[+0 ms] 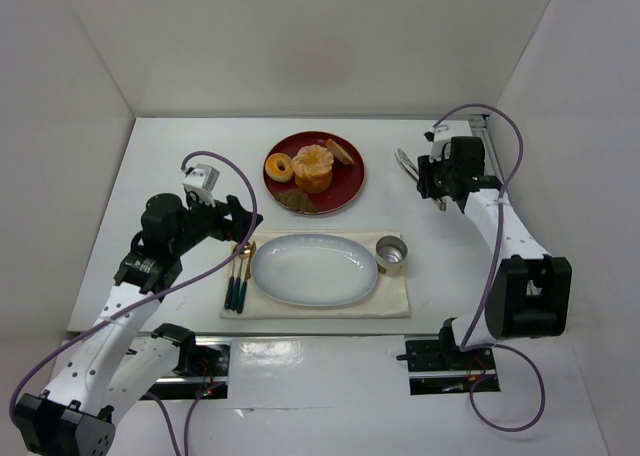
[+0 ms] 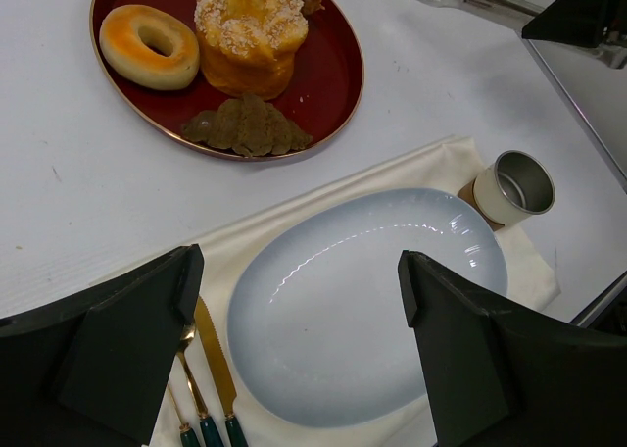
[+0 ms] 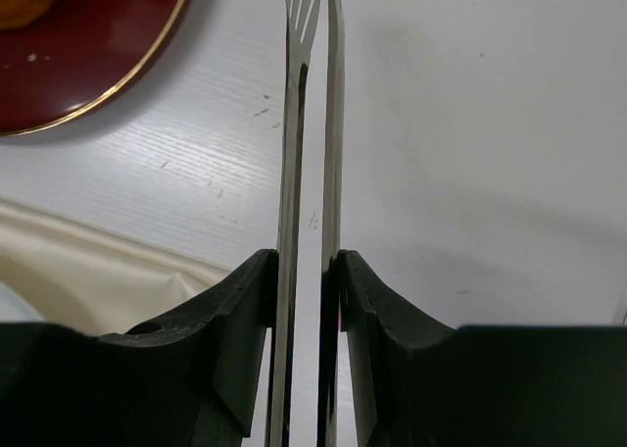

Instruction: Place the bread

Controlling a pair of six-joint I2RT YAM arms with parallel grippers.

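The bread lies at the far right rim of the red plate, just beside the tall pastry; 1 donut and a dark brown piece share that plate; the pale oval plate sits on a cloth, a metal cup at its right; the left gripper hangs just up and left of the oval plate, jaws wide, gripping nothing; the right gripper has its jaws clamped on tongs, the 2 blades nearly together above the surface.
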